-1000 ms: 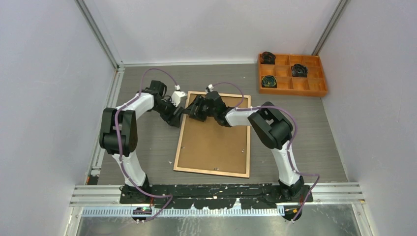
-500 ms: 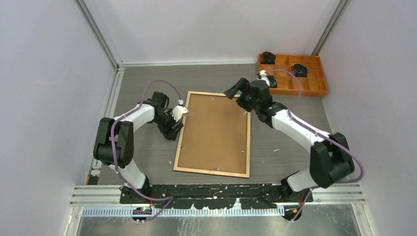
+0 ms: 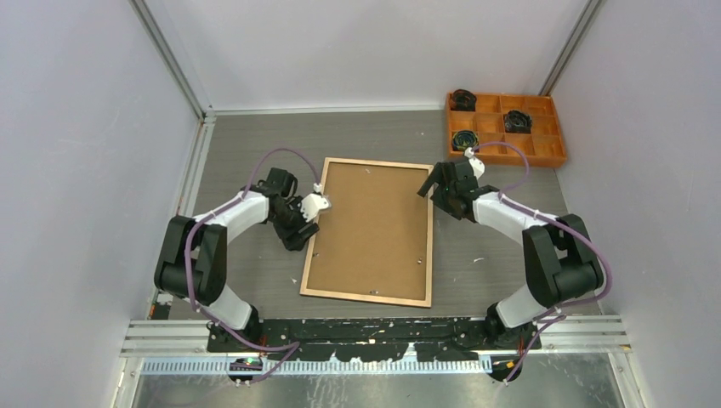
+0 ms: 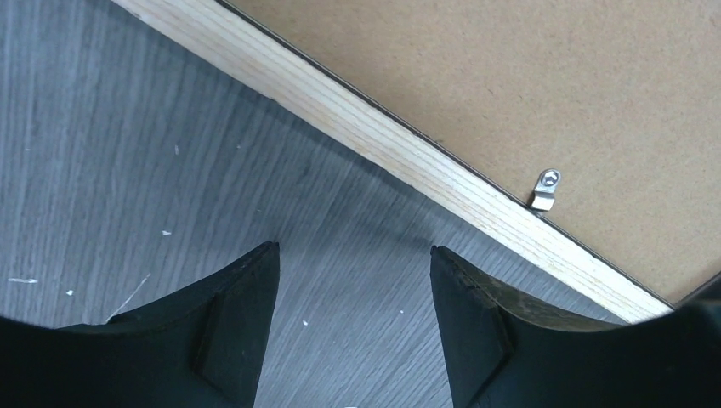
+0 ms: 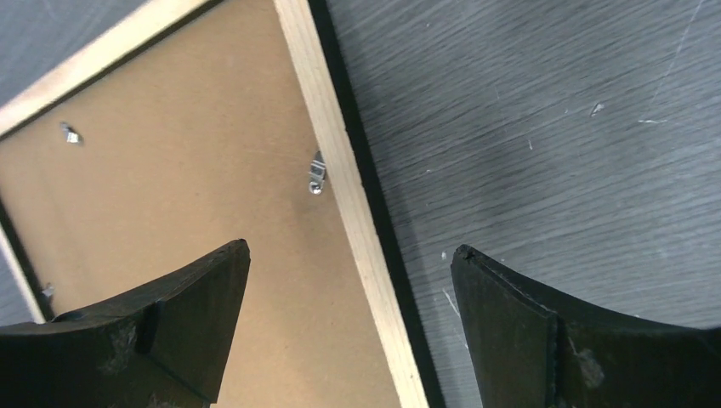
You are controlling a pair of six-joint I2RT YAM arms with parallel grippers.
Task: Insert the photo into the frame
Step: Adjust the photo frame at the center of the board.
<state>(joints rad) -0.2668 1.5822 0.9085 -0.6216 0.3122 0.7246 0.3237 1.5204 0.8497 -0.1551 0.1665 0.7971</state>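
The frame (image 3: 366,297) lies face down on the grey table, its light wood back up and a brown backing panel (image 3: 371,228) set inside it. The photo is hidden from view. My left gripper (image 3: 303,236) stands open just off the frame's left edge, over bare table; in the left wrist view the gripper (image 4: 355,248) has nothing between its fingers, and the wood rim (image 4: 383,144) runs past with a metal clip (image 4: 545,189). My right gripper (image 3: 432,194) is open near the upper right edge. In the right wrist view this gripper (image 5: 350,248) straddles the rim (image 5: 327,144).
An orange compartment tray (image 3: 544,155) with dark coiled items stands at the back right. Grey walls close in on the left, far and right sides. A second metal clip (image 5: 316,174) sits on the rim by the backing panel (image 5: 170,187).
My right arm has swung off the frame's top left part to its right edge, and its jaws have opened wide. The left gripper slid a little nearer along the left edge.
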